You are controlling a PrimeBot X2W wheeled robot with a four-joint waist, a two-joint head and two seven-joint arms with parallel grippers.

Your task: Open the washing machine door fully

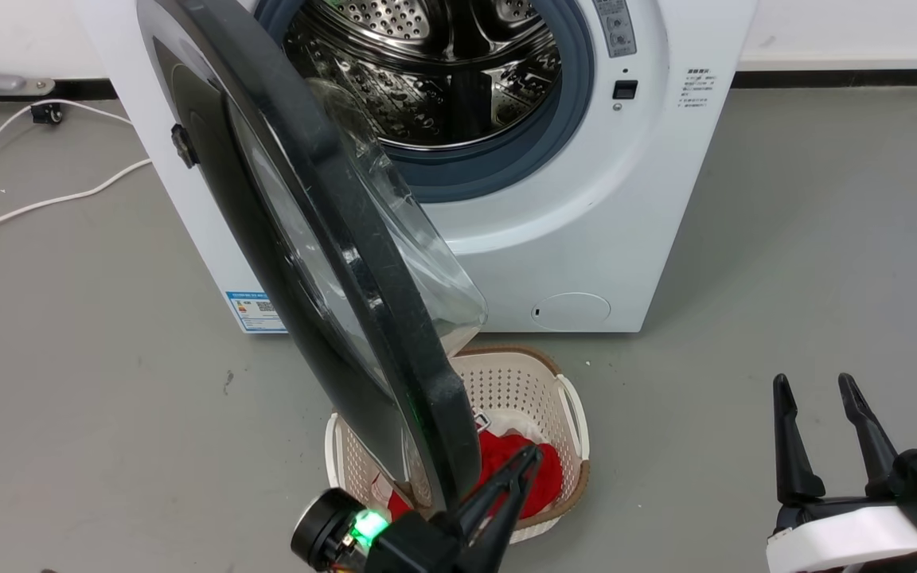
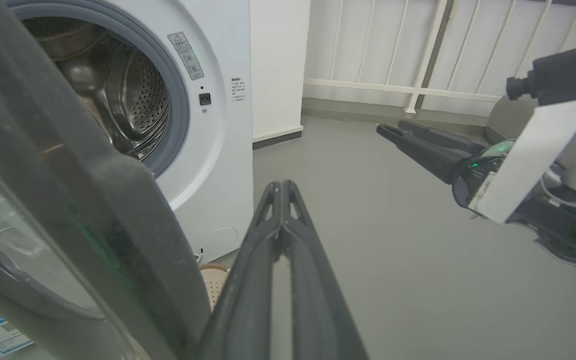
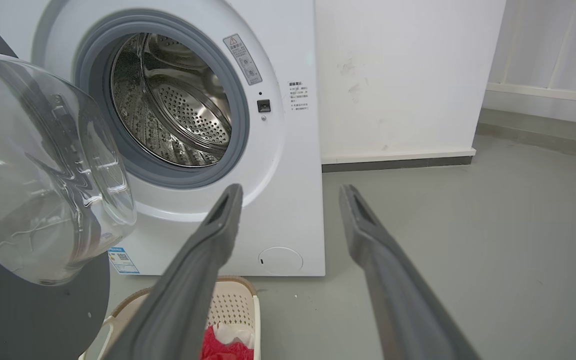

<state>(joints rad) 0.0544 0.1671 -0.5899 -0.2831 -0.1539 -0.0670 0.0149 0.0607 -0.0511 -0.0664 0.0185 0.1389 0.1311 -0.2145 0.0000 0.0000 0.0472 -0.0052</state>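
Observation:
The washing machine [image 1: 586,239] is a white front-loader whose steel drum [image 1: 427,72] is exposed. The washing machine door [image 1: 343,239] stands swung out toward me, seen edge-on, with its clear glass bowl [image 3: 43,165] facing the drum side. My left gripper [image 1: 530,454] is shut with nothing in it; its fingers lie close along the inner side of the door's lower rim [image 2: 118,240], and I cannot tell whether they touch. My right gripper [image 1: 814,382] is open and holds nothing, low at the right and well apart from the door. In its wrist view, the right gripper [image 3: 292,189] points toward the machine's front.
A white laundry basket [image 1: 522,382] with red cloth [image 1: 556,477] sits on the floor under the door's lower edge. White cables [image 1: 29,203] trail over the grey floor at the left. A white wall [image 3: 393,75] stands to the machine's right.

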